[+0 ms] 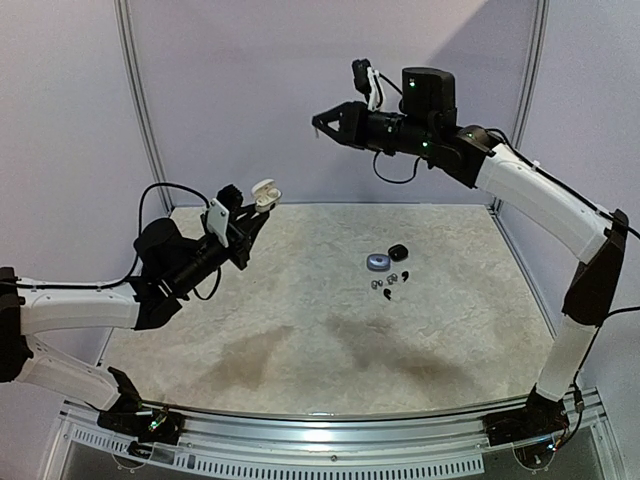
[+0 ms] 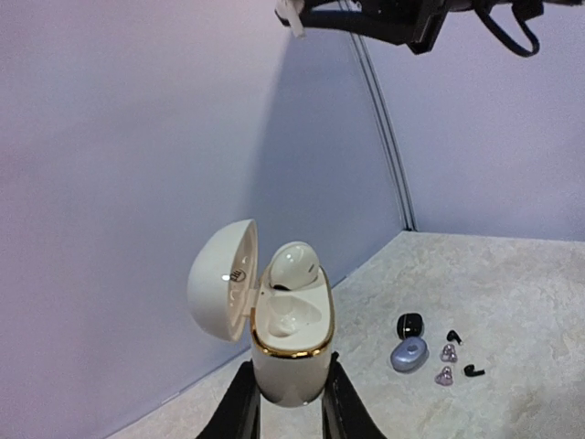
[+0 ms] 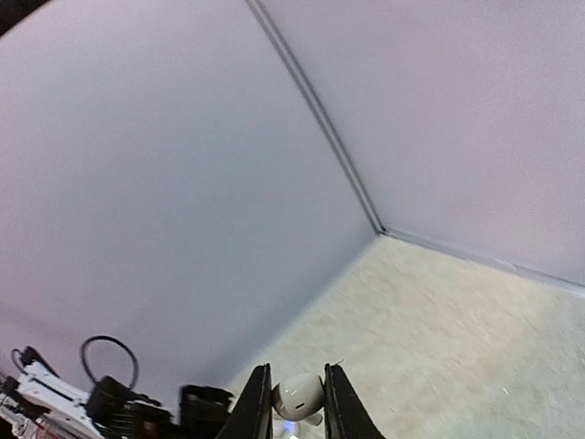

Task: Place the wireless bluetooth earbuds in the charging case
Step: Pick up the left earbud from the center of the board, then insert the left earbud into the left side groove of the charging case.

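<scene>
My left gripper (image 1: 258, 200) is shut on an upright white charging case with a gold rim (image 2: 291, 357), held above the table's far left. Its lid (image 2: 219, 279) stands open. One white earbud (image 2: 292, 265) sits in the far slot, tilted up; the near slot (image 2: 288, 315) is empty. My right gripper (image 1: 322, 122) is high above the table's back and is shut on a second white earbud (image 3: 299, 395). It is well above and to the right of the case. In the left wrist view it shows at the top (image 2: 292, 16).
On the table right of middle lie a blue case (image 1: 377, 262), a black case (image 1: 398, 251), two pale silver earbuds (image 1: 380, 284) and two black earbuds (image 1: 387, 295). They also show in the left wrist view, around the blue case (image 2: 409, 353). Walls enclose the table at back and sides.
</scene>
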